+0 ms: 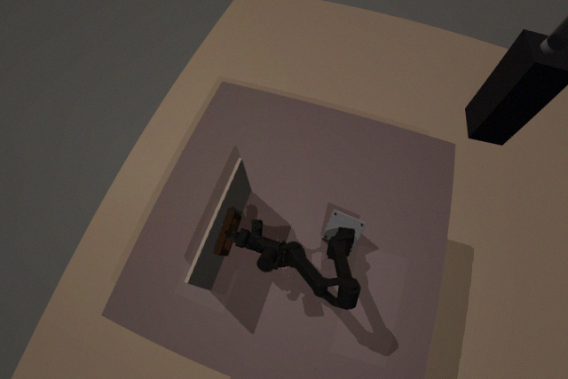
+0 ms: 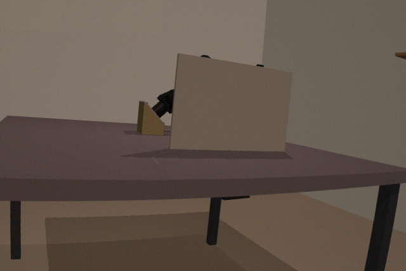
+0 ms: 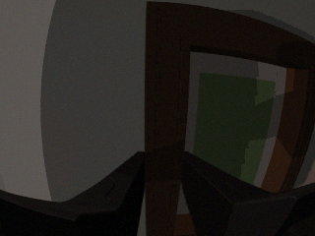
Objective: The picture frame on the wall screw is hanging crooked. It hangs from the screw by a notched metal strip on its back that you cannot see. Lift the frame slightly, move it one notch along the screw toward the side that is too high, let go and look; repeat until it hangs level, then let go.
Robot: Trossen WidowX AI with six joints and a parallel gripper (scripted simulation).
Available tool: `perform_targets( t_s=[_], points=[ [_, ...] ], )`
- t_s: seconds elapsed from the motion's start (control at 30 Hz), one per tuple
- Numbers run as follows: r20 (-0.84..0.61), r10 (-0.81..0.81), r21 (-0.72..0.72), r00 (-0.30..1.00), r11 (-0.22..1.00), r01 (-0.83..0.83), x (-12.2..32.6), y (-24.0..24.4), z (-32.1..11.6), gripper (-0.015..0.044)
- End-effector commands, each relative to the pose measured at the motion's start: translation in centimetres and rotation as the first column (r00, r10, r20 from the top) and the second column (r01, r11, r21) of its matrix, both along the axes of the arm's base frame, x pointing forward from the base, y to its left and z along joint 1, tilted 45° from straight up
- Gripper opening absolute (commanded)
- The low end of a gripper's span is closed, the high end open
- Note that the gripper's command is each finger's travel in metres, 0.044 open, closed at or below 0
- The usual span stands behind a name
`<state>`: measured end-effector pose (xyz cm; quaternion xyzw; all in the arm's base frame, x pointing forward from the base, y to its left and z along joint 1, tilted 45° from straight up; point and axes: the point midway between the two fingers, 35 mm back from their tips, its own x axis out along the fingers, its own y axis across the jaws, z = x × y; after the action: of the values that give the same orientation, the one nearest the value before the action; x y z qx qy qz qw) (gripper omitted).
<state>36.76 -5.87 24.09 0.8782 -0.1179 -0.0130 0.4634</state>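
Observation:
The brown picture frame (image 1: 221, 247) (image 3: 167, 98) with a green picture (image 3: 226, 108) is against the grey front of the upright wall panel (image 1: 201, 279) (image 2: 229, 107) (image 3: 98, 98). My gripper (image 1: 231, 233) (image 3: 161, 159) is shut on one side bar of the frame, with a finger on each side of that bar in the wrist view. In the exterior view the panel hides the frame and the gripper. The screw and the notched strip are hidden behind the frame. I cannot tell from these views how level the frame is.
The arm's flat grey base plate (image 1: 342, 218) (image 2: 152, 127) stands on the purple table (image 1: 320, 136) (image 2: 82, 153) in front of the panel. A dark box (image 1: 508, 95) on a rod is at the upper right of the top view.

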Motion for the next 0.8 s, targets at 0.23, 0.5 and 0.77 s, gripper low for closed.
perform_targets(
  t_s=[0.23,0.5,0.77],
  points=[
    [0.007,-0.006,0.002,1.000,1.000,0.006,-0.09,-0.40,0.57,0.0000],
    [0.007,-0.006,0.002,1.000,1.000,0.006,-0.14,-0.54,0.79,0.0000],
    [0.007,-0.006,0.001,1.000,1.000,0.006,-0.19,-0.67,0.98,0.0000]
  ],
)
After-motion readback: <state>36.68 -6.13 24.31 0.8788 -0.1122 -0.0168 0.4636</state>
